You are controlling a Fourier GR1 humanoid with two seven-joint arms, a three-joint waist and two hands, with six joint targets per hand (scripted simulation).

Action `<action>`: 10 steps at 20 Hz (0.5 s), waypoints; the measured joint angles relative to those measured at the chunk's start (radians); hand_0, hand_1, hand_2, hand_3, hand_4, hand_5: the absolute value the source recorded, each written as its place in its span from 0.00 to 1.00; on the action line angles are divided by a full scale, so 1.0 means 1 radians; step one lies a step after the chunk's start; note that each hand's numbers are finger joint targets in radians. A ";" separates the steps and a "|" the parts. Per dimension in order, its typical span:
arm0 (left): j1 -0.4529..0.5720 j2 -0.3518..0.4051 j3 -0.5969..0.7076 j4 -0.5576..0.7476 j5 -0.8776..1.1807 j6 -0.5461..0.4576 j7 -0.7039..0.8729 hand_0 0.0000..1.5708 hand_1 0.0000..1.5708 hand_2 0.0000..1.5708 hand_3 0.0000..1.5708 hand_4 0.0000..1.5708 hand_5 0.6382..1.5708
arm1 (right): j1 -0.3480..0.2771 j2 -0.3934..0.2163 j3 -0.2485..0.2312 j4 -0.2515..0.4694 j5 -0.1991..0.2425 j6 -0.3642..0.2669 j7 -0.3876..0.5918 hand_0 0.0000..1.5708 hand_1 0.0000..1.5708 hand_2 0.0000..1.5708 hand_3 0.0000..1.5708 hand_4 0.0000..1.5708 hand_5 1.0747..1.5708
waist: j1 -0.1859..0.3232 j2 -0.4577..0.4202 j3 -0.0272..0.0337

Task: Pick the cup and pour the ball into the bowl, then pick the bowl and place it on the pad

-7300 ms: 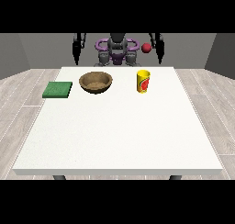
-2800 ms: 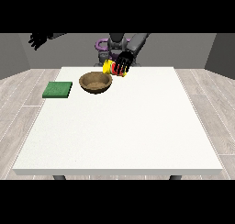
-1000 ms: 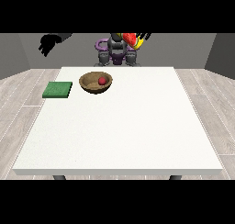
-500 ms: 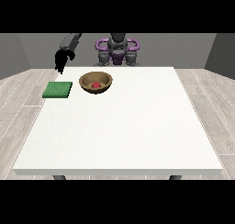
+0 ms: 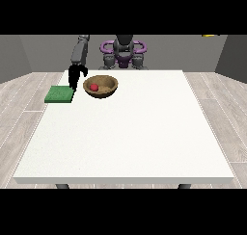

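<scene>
From my station the near half of the desk carries none of the task's things; everything that matters sits along the far left. The green pad lies flat at the far-left edge. Just right of it stands the wooden bowl, with the red ball resting inside, so I judge the pour done and the bowl pick to be the step in hand. The cup is nowhere I can see on the desk.

The robot hand at the view's left hangs between pad and bowl, just left of the bowl's rim, pointing downward. It holds nothing; whether its fingers are spread or curled I cannot tell from here. The other robot hand is not in sight.

To do this step well, I would bring that robot hand rightward onto the bowl's left rim, with the thumb on one side of the wall and the fingers on the other, then close. I would lift straight and keep the bowl level, since a tilt could let the ball roll out. The carry is short: leftward over the pad, then down until the base sits fully on the green, not hanging over its right edge.

Farther back, the robot's torso stands behind the desk's far edge.
</scene>
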 measured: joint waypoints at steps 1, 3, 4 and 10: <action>0.011 0.017 0.011 -0.002 0.012 -0.007 0.003 0.00 0.00 0.00 0.00 0.64 0.97 | -0.007 0.006 0.010 0.014 0.005 0.000 -0.007 0.00 0.00 0.00 0.00 0.37 0.97 | -0.014 -0.002 0.0001; 0.020 0.052 0.034 -0.004 0.040 -0.030 0.016 0.00 0.00 0.00 0.00 0.64 0.96 | -0.017 0.015 0.019 0.048 0.010 0.005 -0.029 0.00 0.00 0.00 0.00 0.36 0.98 | -0.026 0.002 0.0003; 0.029 0.062 0.039 -0.007 0.049 -0.034 0.017 0.00 0.00 0.00 0.00 0.64 0.96 | -0.027 0.025 0.024 0.066 0.016 -0.006 -0.042 0.00 0.00 0.00 0.00 0.34 0.97 | -0.030 0.005 0.0003; 0.041 0.106 0.058 -0.061 0.098 -0.051 0.019 0.00 0.00 0.00 0.00 0.65 0.96 | -0.098 0.005 0.007 0.203 0.013 0.025 -0.163 0.00 0.00 0.00 0.00 0.32 0.96 | -0.029 0.069 -0.0037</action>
